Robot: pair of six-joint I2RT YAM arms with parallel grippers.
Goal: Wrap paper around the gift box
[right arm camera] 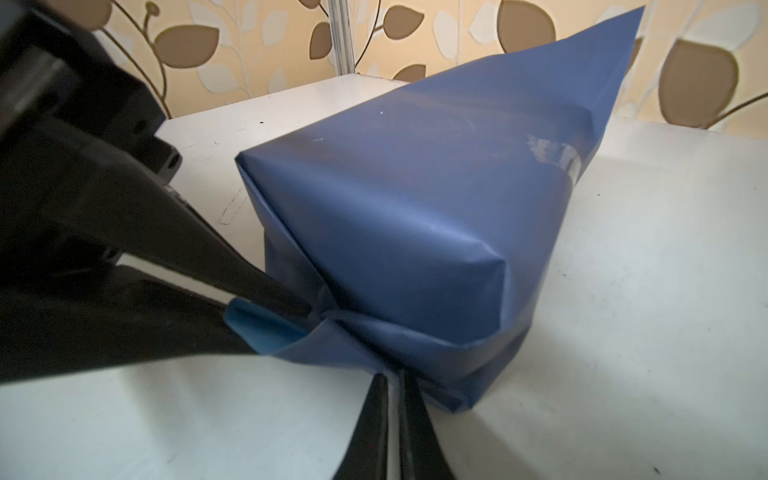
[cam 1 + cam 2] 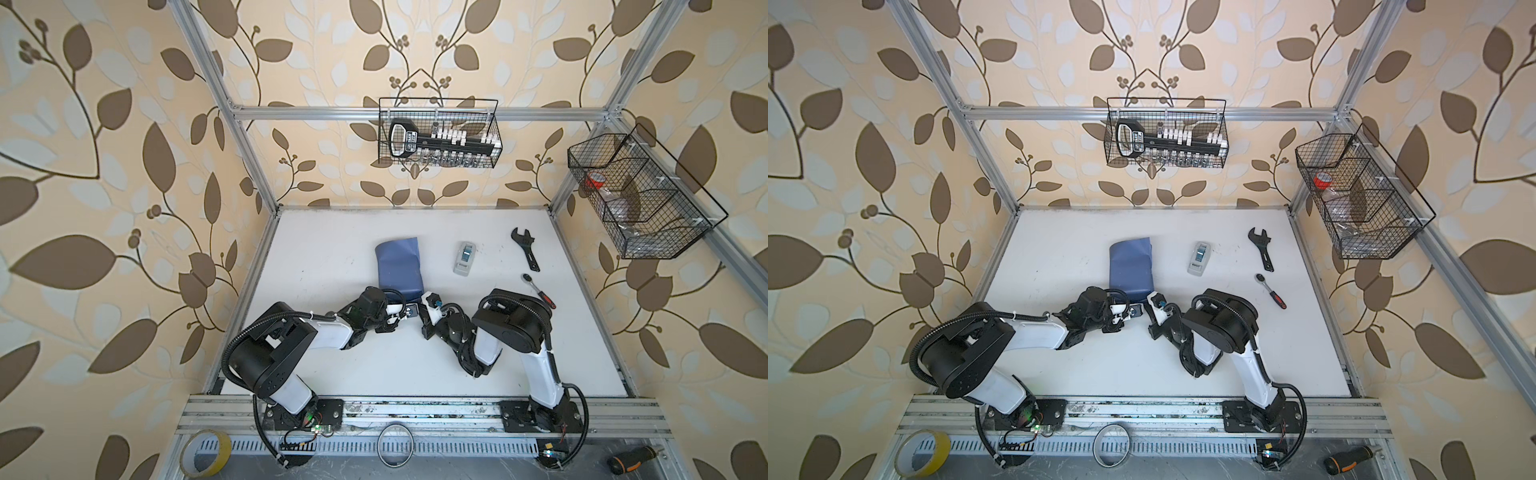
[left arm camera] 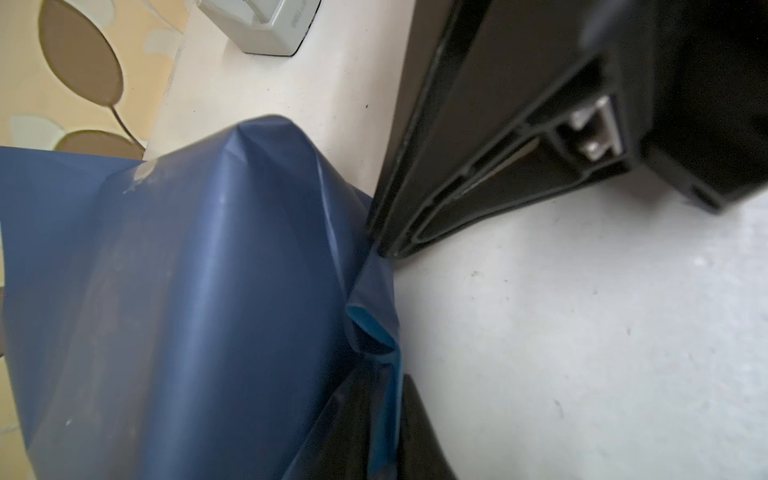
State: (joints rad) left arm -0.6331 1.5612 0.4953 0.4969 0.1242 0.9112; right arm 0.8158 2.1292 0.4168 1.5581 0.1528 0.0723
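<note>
Left gripper (image 1: 282, 332) and right gripper (image 1: 392, 378), fingers clamped on near flaps of the paper (image 1: 415, 208), face the hidden box just beyond their tips: tape (image 1: 552, 156) seems to hold the top, the end away from them unfolded.

no text can be read for certain. the black socket holder (image 2: 440, 143) lying in the wire basket (image 2: 438, 99) on the back wall has a white-lettered label on its handle end. it shows in both top views, but the letters are too small to make out. in the left wrist view the grey tape dispenser (image 3: 270, 29) on the surface (image 3: 582, 332) has a short raised word on its side, blurred and turned away, so it is not legible.
</note>
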